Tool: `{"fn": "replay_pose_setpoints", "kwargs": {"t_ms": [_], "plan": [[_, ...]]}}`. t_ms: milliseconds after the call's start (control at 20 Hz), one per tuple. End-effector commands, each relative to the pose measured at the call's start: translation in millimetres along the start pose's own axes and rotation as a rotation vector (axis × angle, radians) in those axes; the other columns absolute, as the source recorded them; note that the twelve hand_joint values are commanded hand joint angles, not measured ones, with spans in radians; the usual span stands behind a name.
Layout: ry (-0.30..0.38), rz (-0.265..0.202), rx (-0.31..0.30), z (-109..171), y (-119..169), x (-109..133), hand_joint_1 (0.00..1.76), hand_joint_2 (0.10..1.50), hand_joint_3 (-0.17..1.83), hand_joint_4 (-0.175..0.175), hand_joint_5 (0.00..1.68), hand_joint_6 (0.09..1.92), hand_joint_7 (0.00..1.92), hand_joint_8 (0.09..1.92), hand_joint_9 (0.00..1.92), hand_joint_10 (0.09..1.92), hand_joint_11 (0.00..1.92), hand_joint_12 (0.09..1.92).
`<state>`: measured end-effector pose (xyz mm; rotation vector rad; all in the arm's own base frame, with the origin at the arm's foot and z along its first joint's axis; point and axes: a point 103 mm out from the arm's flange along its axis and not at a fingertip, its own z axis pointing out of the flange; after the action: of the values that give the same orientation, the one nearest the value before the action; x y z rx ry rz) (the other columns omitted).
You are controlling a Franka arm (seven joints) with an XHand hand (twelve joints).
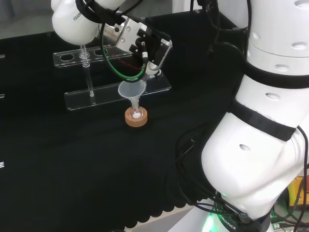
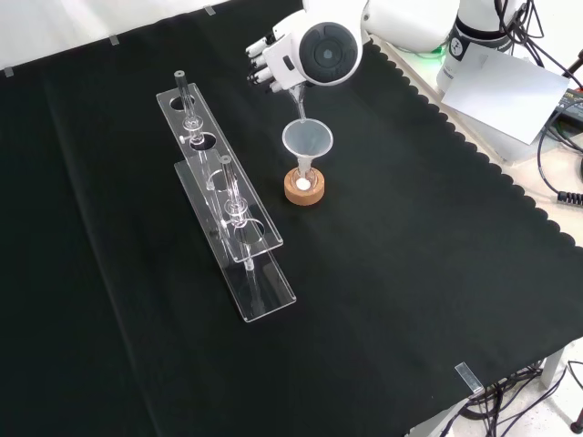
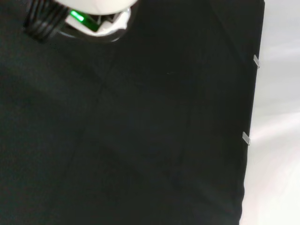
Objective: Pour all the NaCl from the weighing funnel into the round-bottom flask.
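Hovering above the middle of the black cloth point(image 2: 383, 300), the hand point(image 2: 264, 56) tips a slim clear weighing funnel point(image 2: 298, 102) down into a wider plastic funnel point(image 1: 131, 89) that sits in the neck of the small flask point(image 1: 136, 112) on its cork ring point(image 2: 304, 190). Its fingers look curled round the funnel's upper end, though the arm's round grey cap point(image 2: 326, 51) blocks most of the grasp from the front. That little funnel is probably light, thin and brittle, likely slick too, so taking it near the wide end and tilting gently seems wise. White powder shows at the flask's bottom; whether any salt remains in the tilted funnel is hard to make out. One clear two-tier rack stands just beside.
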<state>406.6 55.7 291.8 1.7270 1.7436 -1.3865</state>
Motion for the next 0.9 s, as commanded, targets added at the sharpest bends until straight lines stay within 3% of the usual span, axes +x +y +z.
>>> {"fn": "replay_pose_setpoints", "kwargs": {"t_ms": [50, 900], "plan": [[-0.015, 0.002, 0.005, -1.0, -0.2, 1.7, 1.1, 0.72, 0.6, 0.175, 1.19, 0.8, 0.48, 0.63, 0.74, 0.5, 0.6, 1.24], [-0.038, 0.007, 0.003, -4.9, -2.1, 2.8, 1.1, 0.72, 0.6, 0.175, 1.18, 0.8, 0.47, 0.63, 0.73, 0.5, 0.59, 1.24]]}}
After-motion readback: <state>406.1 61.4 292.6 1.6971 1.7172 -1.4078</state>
